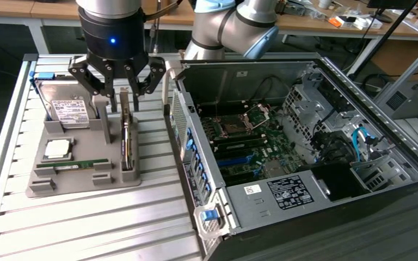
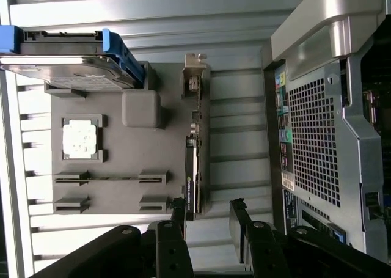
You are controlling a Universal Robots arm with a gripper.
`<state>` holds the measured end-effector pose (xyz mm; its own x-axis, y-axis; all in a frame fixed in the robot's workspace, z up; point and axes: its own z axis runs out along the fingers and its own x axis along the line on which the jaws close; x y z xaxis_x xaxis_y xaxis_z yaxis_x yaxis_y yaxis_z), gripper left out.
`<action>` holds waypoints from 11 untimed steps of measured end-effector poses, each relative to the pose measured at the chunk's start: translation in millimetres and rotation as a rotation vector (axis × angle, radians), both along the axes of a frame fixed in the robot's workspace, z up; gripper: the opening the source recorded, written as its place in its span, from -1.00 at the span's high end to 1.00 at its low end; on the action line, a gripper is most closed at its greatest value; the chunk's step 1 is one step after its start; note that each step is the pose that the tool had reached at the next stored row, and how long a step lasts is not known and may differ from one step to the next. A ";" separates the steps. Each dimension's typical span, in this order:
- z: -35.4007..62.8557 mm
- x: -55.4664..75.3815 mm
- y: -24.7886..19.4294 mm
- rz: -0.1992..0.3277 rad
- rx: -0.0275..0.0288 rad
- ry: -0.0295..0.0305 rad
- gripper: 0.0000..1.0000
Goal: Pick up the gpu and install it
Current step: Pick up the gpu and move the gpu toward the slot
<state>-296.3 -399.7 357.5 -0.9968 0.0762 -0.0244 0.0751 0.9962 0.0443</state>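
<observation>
Work table (image 1: 85, 228): slatted metal surface carrying all items.

Computer case (image 1: 231, 76): lies on its side on the exterior view's right, side panel off, motherboard (image 1: 245, 147) exposed. Its perforated rear face (image 2: 311, 143) shows in the wrist view.

Robot arm (image 1: 231, 27): reaches in from the far edge and bends toward the exterior view's left.

Fixture tray (image 1: 85, 147): grey moulded holder on the table, just beside the case on the exterior view's left, apart from it.

Gripper (image 1: 120, 93): hangs over the far end of the tray, pointing down. Its jaws are partly open and hold nothing. In the wrist view the gripper (image 2: 208, 212) has its two fingertips either side of the line of the card, with no contact visible.

Hard drive (image 1: 67, 111): silver, white label, propped upright at the tray's far left corner, blue bracket (image 2: 125, 58) on its end.

Gpu (image 1: 127, 141): thin dark card standing on edge in the slot along the tray's right side, running near to far. It is seated in the tray, not lifted, and its far end lies under the gripper. The wrist view shows the gpu (image 2: 194, 143) edge-on.

Processor chip (image 1: 56, 148): square, silver-topped, flat in its pocket on the tray's left.

Memory stick (image 1: 82, 163): narrow green strip lying in a groove near the tray's front.
</observation>
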 end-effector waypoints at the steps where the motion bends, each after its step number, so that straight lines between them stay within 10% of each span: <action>1: -0.6 0.0 0.0 0.000 0.0000 -0.0001 0.16; 11: -4.2 0.0 0.0 0.000 0.0000 0.0000 0.16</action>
<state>-296.3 -399.7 353.3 -0.9968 0.0762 -0.0245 0.0751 0.9962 0.0443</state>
